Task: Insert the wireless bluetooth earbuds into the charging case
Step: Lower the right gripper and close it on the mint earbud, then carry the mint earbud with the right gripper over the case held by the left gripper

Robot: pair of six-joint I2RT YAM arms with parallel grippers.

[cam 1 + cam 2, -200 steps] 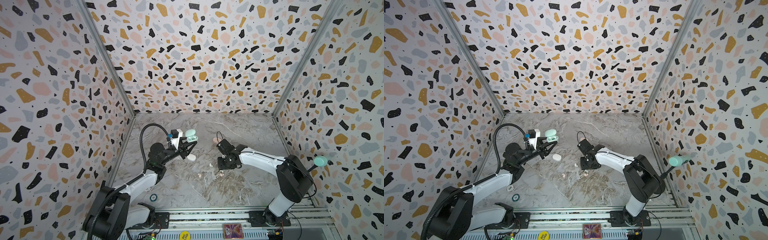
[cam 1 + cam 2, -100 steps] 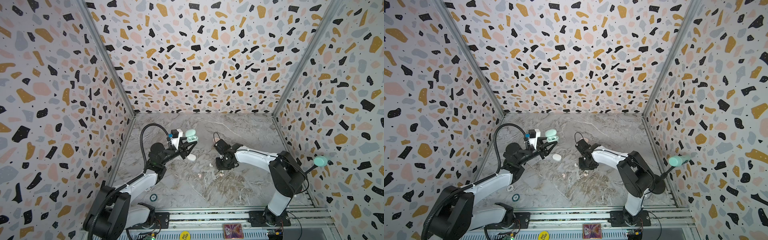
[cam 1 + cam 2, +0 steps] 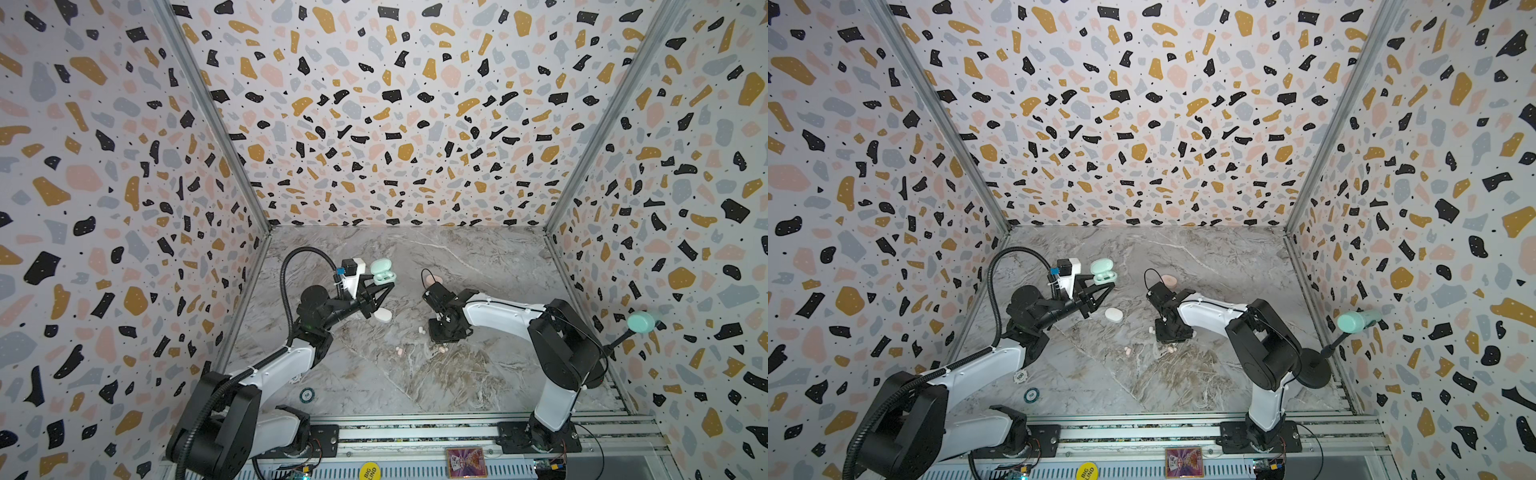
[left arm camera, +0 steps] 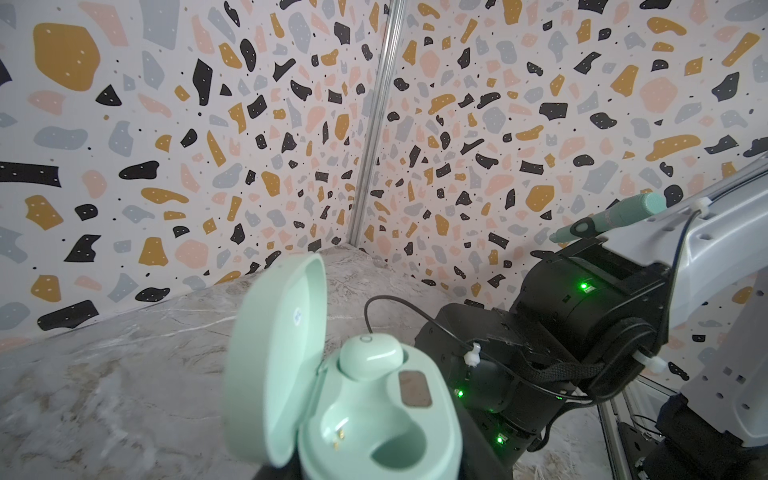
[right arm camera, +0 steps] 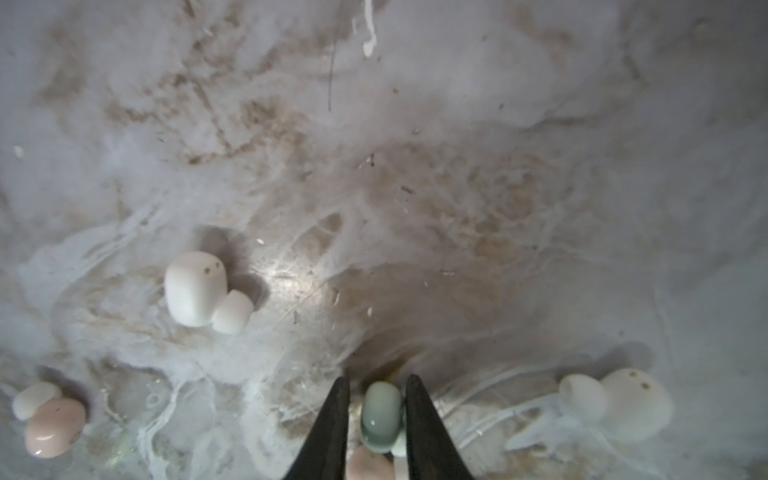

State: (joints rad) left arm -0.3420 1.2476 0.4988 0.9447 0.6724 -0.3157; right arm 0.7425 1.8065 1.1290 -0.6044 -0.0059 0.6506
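My left gripper [image 3: 376, 286] is shut on the mint green charging case [image 4: 374, 415] and holds it above the table in both top views [image 3: 1103, 272]. Its lid stands open. One mint earbud [image 4: 370, 359] sits in a socket, and the other socket [image 4: 399, 449] is empty. My right gripper [image 5: 376, 388] points down at the table [image 3: 444, 336]. Its fingers are closing around a second mint earbud [image 5: 381, 415] that lies on the marble. Loose white earbuds [image 5: 195, 289] [image 5: 623, 405] and pink earbuds [image 5: 54, 422] [image 5: 365, 465] lie around it.
A shut white case [image 3: 383, 315] lies below the left gripper. A pink case [image 3: 434, 277] lies behind the right wrist. A mint object on a black stand [image 3: 640, 322] is at the right wall. A poker chip [image 3: 306, 395] lies near the left arm's base. Patterned walls close off three sides.
The right gripper's jaws have narrowed around the mint earbud and its arm has drawn in slightly. The left arm and the case have not moved.
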